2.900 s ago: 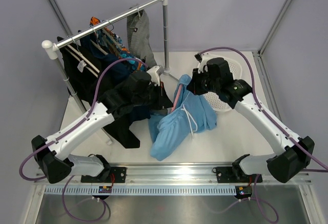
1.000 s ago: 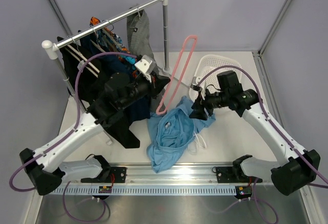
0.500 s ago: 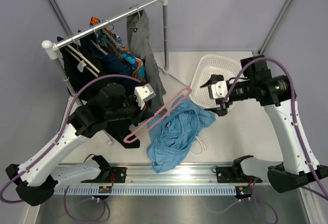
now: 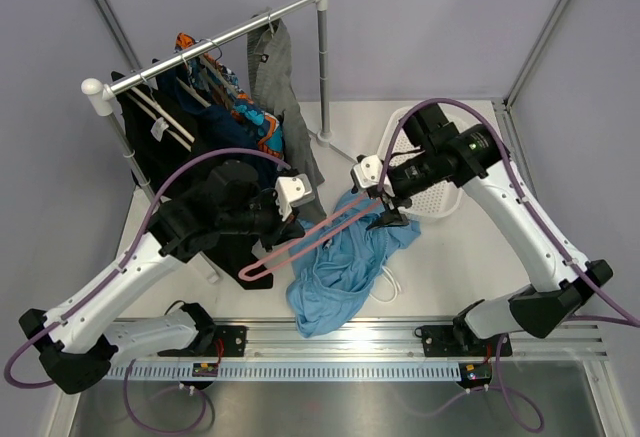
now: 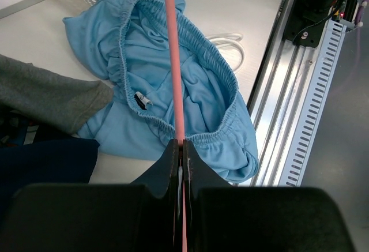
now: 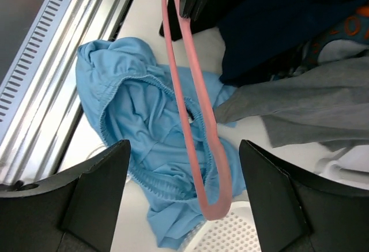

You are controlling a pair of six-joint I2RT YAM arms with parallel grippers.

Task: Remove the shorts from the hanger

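From above, the left gripper (image 4: 270, 240) is clamped partway along one pink hanger (image 4: 318, 233), which slants over the table toward the right gripper (image 4: 388, 215). That gripper's jaws stand wide apart and hold nothing. One pair of light blue shorts (image 4: 335, 277) lies crumpled on the table under the hanger, near the middle, with its white drawstring (image 4: 386, 283) trailing to the right. One pair of grey shorts (image 4: 275, 77) hangs at the right end of the single clothes rail (image 4: 220, 37), beside darker garments. One white basket (image 4: 437, 200) sits at the far right.

The left wrist view shows the jaws pinched tight on the pink bar, with the blue shorts' gathered waistband gaping open below it.

In the right wrist view both fingers frame the hanger's rounded end above the blue cloth. The hanger appears bare, though I cannot tell whether it touches the fabric.

Both shorts look light, limp and easily snagged. The elastic waistband is likely the firmest place to pinch.
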